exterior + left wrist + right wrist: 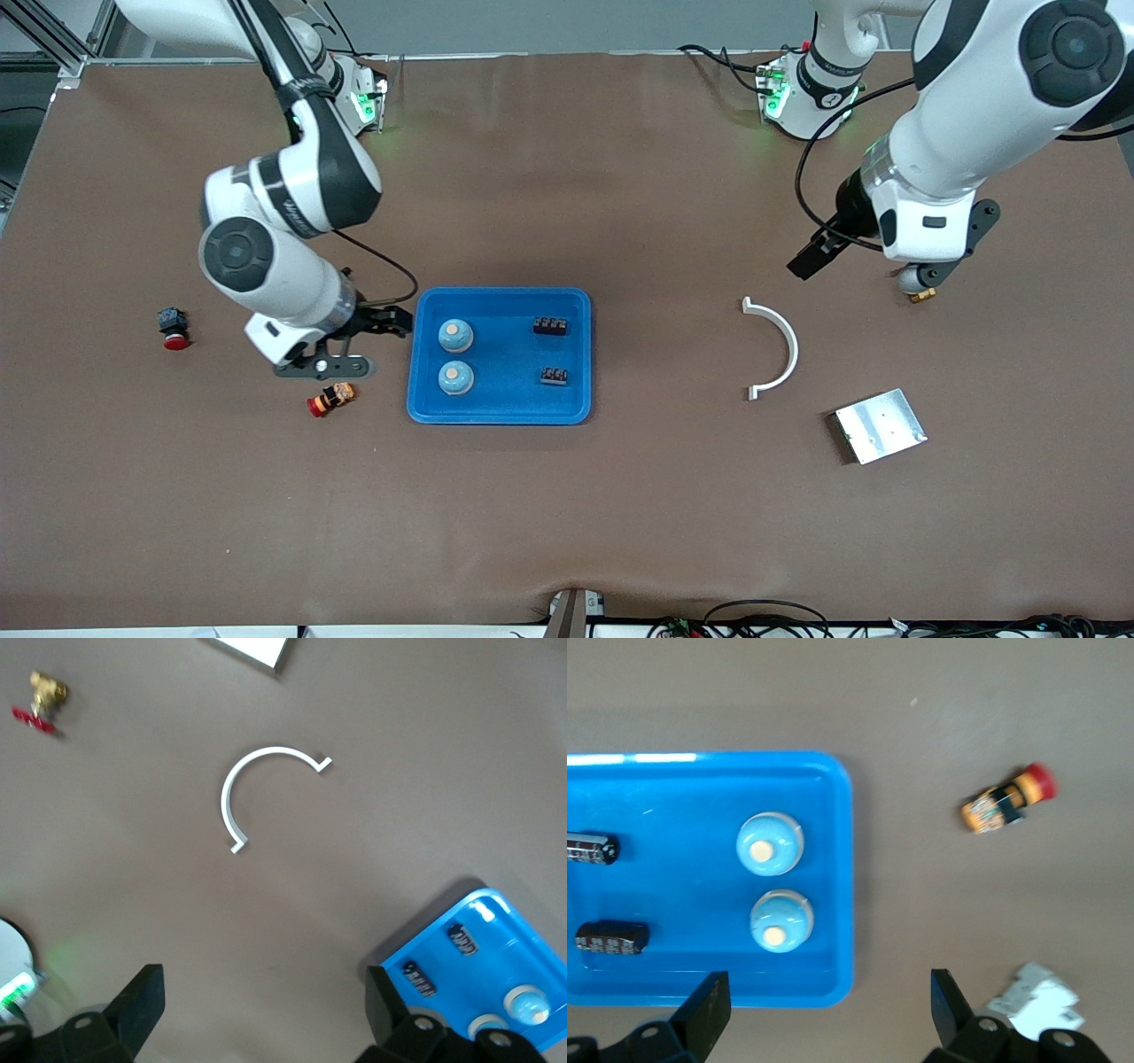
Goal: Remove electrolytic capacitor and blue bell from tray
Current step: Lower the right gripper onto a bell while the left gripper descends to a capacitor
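On the shallow bright-blue plastic tray (499,409), two pale-blue domed bells (455,334) sit at nine o'clock and two black cylindrical capacitors (550,326) at three (nothing removed yet). Right gripper (386,320) hovers by the tray rim, fingers wide; it needs to descend onto a bell. Left gripper (813,257) moves, fingers wide.

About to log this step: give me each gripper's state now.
Left gripper: open, holding nothing, up over bare table near the white curved bracket.
Right gripper: open, holding nothing, over the blue tray's edge at the right arm's end.
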`<state>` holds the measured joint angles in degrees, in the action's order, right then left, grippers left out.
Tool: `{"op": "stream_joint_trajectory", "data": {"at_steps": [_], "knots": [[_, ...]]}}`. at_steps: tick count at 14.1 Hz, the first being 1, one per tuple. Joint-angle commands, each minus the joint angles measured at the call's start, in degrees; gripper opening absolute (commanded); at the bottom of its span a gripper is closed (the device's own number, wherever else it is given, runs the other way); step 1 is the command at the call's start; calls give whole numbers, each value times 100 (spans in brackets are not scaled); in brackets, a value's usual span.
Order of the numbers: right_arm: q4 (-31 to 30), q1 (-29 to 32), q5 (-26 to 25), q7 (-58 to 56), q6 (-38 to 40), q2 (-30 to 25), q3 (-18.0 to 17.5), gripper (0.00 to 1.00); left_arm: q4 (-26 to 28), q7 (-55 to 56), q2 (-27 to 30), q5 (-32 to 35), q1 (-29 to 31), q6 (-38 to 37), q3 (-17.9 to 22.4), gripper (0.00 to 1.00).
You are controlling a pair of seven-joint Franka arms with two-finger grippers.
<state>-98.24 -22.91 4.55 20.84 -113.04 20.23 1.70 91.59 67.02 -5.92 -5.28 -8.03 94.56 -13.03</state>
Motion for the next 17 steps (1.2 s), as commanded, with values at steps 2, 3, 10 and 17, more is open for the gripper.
{"op": "stream_joint_trajectory", "data": {"at_steps": [2, 3, 10, 17], "knots": [[-194, -547, 107, 999, -559, 402, 41, 100, -106, 1424, -505, -193, -348, 596, -33, 100], [-395, -582, 107, 1044, -840, 420, 15, 100, -115, 1863, -689, -167, -488, 799, -33, 100], [-1153, -547, 72, 1713, -2188, 718, -337, 100, -940, 3728, -1998, 263, -1218, 1178, 2, 100], [-1118, -556, 28, 2957, -2196, 929, -346, 100, -1486, 5004, -2878, 527, -1587, 2021, 90, 100]]}}
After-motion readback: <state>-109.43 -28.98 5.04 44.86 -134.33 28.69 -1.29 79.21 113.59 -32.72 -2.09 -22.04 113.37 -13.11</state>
